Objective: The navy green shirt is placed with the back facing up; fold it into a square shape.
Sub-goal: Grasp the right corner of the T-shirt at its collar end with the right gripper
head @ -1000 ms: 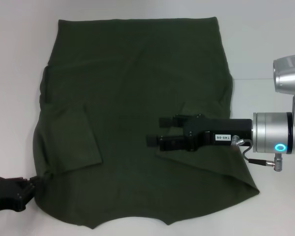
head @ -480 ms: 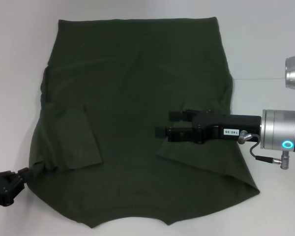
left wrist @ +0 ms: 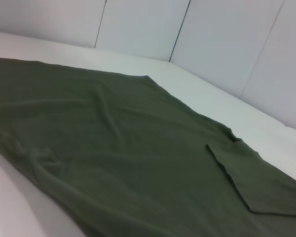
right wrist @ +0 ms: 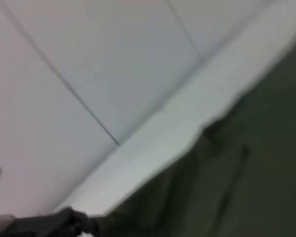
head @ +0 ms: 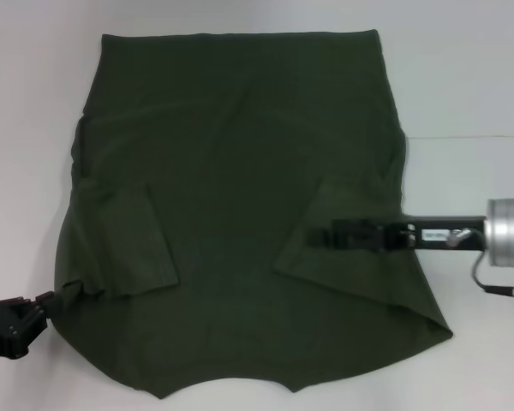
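The navy green shirt (head: 231, 205) lies spread flat on the white table (head: 463, 86), both sleeves folded inward. The right gripper (head: 319, 236) is over the folded right sleeve, its arm reaching in from the table's right side; whether it is open or closed, I cannot tell. The left gripper (head: 43, 301) is at the shirt's near left corner, closed

White tabletop (head: 34, 171) seen from above, plain and matte, filling head view on all sides. Thin dark seam line (head: 463, 137) drawn across tabletop on right side. In left wrist view, pale wall panels (left wrist: 138, 24) seen behind far table edge, divided by thin dark vertical joints (left wrist: 180, 29).
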